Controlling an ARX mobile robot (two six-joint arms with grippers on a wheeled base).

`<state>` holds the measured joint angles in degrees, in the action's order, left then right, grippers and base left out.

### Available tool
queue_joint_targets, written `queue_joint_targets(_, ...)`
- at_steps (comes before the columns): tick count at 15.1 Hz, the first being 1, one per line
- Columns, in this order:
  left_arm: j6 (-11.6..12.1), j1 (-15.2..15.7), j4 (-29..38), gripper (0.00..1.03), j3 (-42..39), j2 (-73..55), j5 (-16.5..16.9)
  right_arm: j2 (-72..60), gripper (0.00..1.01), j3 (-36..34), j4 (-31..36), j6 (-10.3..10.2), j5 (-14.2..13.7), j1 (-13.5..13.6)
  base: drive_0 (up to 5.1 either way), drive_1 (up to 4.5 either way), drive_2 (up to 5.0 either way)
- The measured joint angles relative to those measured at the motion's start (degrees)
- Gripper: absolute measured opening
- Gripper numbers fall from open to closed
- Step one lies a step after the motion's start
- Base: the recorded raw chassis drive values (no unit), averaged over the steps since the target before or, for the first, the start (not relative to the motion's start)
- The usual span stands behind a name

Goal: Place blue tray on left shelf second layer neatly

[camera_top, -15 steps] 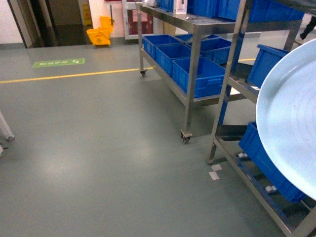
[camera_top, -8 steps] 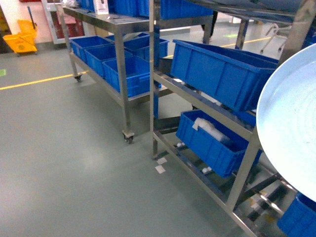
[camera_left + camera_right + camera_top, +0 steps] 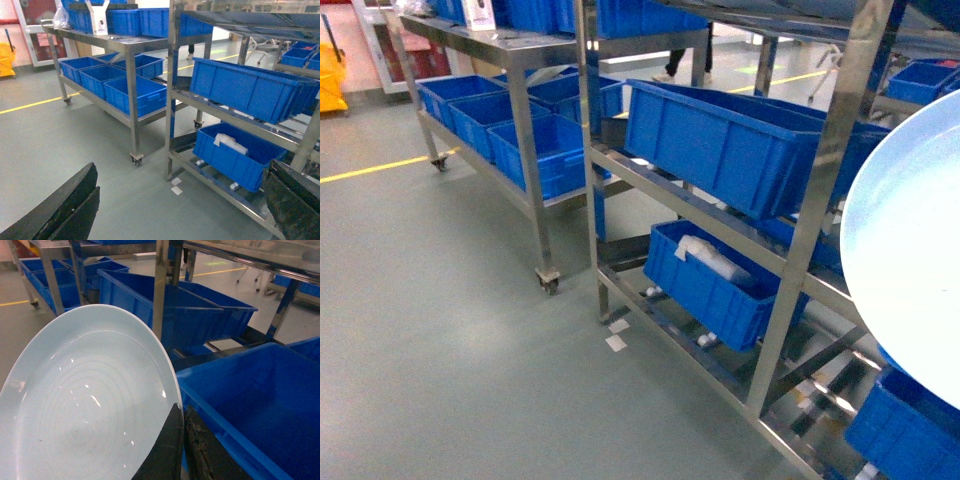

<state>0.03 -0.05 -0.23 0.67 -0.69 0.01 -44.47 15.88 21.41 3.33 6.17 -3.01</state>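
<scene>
The pale blue tray fills the right edge of the head view, tilted on edge. In the right wrist view my right gripper is shut on the tray's rim, with one finger on each face. My left gripper is open over bare floor, its fingers far apart and holding nothing. Two stainless-steel racks stand side by side: one further left and one nearer. I cannot tell which one is the left shelf. Neither gripper shows in the head view.
The nearer rack's middle tier holds a big blue crate, and a lower crate holds white items. The left rack's low tier carries several blue crates. More crates lie close beside the tray. Grey floor lies to the left.
The head view has swung right: the racks slid leftwards and the nearer rack came into full view. The tray stays at the right edge, still held.
</scene>
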Motion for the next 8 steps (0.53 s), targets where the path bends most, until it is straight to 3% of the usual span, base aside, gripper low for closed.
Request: queue_joint_targets(8,0.00,0.00,0.02,0.98,0.00,0.02,-0.02,0.00,0.02,0.00,0.00,0.00,0.00,0.00,-1.6,-1.64,-1.6)
